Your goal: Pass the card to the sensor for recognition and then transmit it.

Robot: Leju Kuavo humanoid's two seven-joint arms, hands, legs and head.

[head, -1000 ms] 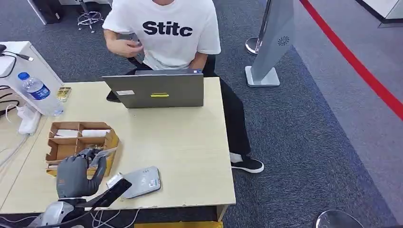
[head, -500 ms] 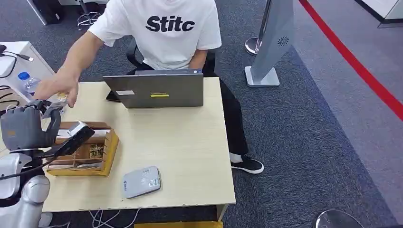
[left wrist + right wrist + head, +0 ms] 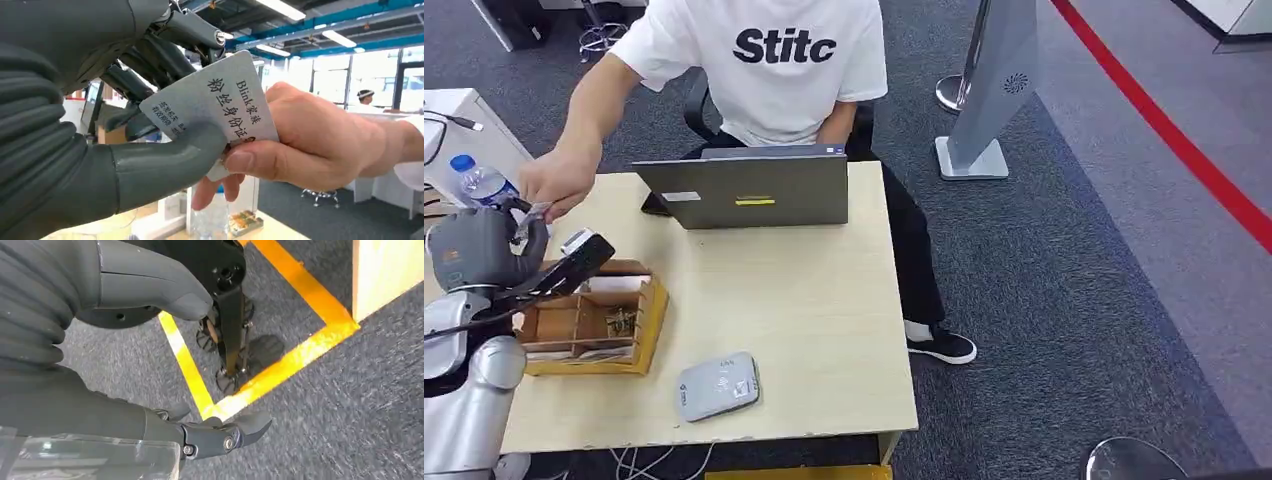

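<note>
While its thumb presses the card (image 3: 210, 107) against its fingers (image 3: 150, 60), the left hand (image 3: 486, 245) is raised over the worktop's (image 3: 794, 300) far left corner, where a person's hand (image 3: 305, 140) also pinches the card. Right hand (image 3: 125, 305) hangs open, holding nothing.

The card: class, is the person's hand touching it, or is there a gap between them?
Touching. In the left wrist view, the person's hand pinches the card at one edge, thumb pressed on its face, while the left robot hand holds the other side.
</note>
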